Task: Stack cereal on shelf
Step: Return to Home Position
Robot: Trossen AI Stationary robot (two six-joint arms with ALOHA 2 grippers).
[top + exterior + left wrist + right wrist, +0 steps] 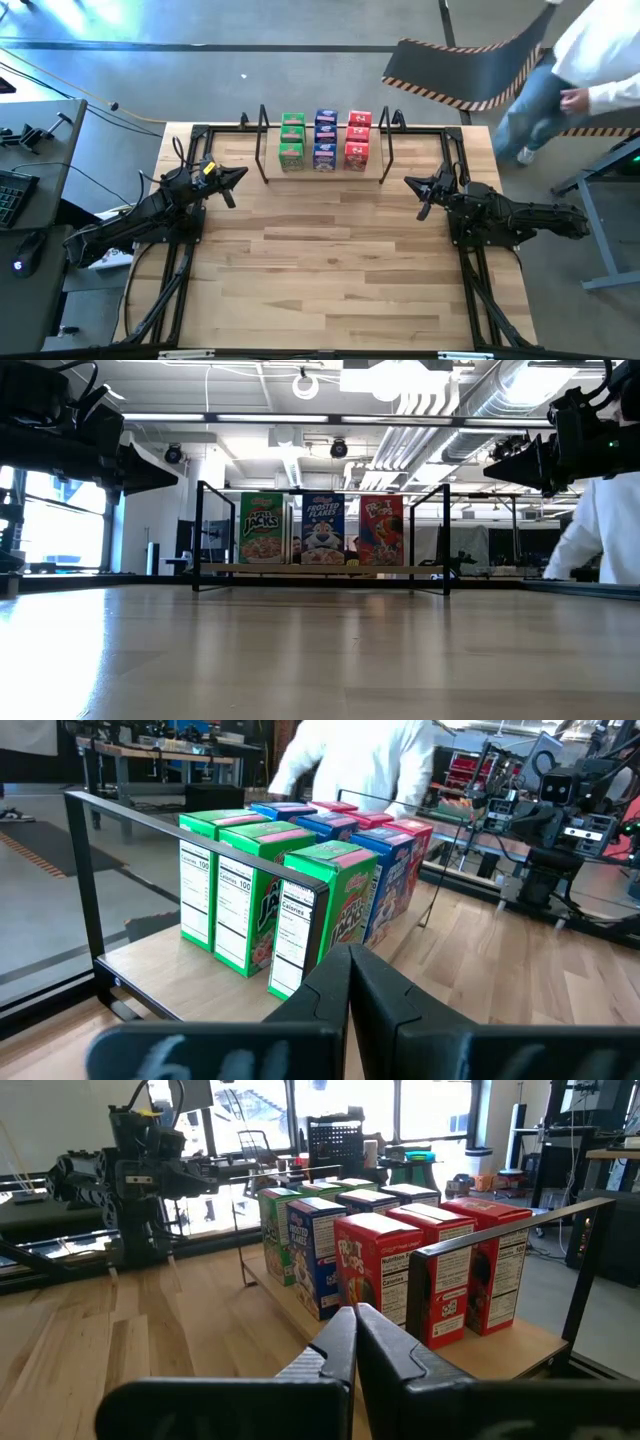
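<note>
Several cereal boxes stand upright on the shelf [325, 174], a light-wood board with black hoop frames at the table's far middle: a green row [292, 141], a blue row [325, 140] and a red row [358, 139]. They show in the low view as green [262, 529], blue [323, 530] and red [380, 530]. My left gripper [238, 178] is shut and empty, raised left of the shelf. My right gripper [412, 183] is shut and empty, raised right of the shelf.
A person in a white top [600, 50] walks past the table's far right corner, beside a black mat with striped edges [470, 70]. A desk with a keyboard [15, 195] stands left of the table. The wooden tabletop [330, 270] lies bare in front of the shelf.
</note>
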